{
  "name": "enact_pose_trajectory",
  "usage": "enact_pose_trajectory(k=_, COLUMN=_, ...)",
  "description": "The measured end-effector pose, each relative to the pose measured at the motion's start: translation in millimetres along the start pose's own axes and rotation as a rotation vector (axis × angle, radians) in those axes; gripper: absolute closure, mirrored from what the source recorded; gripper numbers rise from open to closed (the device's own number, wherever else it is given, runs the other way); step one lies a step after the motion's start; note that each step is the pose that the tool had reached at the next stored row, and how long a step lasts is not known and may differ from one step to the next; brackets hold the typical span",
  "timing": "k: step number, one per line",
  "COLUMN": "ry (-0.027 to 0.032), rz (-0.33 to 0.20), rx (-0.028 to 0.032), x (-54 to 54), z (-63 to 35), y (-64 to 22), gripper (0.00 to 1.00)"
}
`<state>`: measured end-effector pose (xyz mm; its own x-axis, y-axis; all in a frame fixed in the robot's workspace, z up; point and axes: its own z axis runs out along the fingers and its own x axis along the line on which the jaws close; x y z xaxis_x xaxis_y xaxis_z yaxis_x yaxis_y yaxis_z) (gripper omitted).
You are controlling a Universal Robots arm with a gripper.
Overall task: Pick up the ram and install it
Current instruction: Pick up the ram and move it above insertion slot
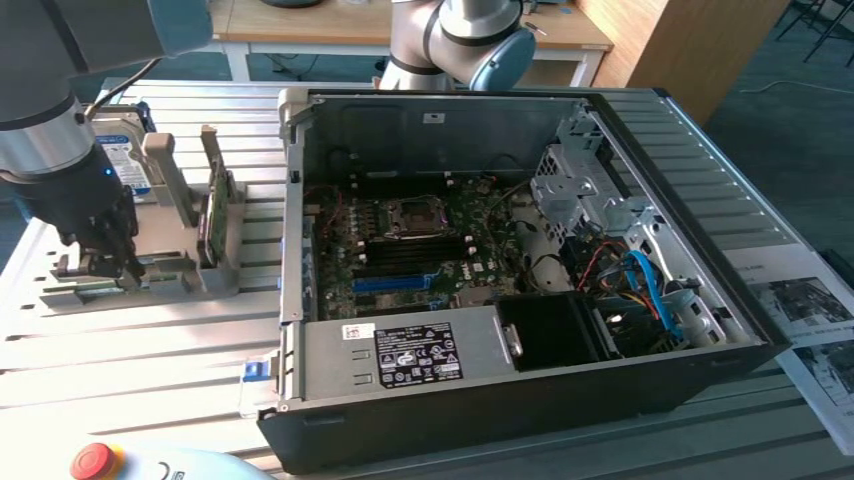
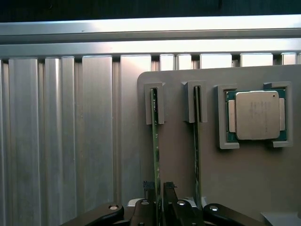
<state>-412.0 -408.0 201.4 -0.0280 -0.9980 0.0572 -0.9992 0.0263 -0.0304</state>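
The gripper (image 1: 100, 262) is lowered onto the near end of the grey holder (image 1: 180, 285), at the exterior view's left. It is drawn in narrow. The ram (image 2: 155, 141) is between its fingers (image 2: 170, 190) but not yet clamped, with one pad to each side of the thin green board.

The ram is stood on edge and is not lifted. Its far end, away from the gripper, is seated in a slotted post of the holder, and its near end is hidden among the fingers.

Just beside the gripper a second stick (image 2: 197, 141) is stood parallel to the ram in a slot of its own, apart from the fingers. Further off on that same side the CPU (image 2: 256, 115) is laid flat in a framed recess of the holder. On the gripper's other side the ribbed metal table (image 2: 70, 141) is seen.

In the exterior view a hard drive (image 1: 130, 165) with a blue-white label is stood beyond the gripper, partly hidden by the arm. The open case (image 1: 467, 415) is set well apart from the gripper, toward the exterior view's right — its motherboard (image 1: 414, 250) is exposed inside.
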Motion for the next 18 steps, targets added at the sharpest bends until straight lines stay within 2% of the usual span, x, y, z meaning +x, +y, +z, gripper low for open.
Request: enact_pose_trajectory(k=18, ry=0.0000, rz=0.000, rx=0.0000, x=-0.1, z=1.7, y=0.0, gripper=0.79)
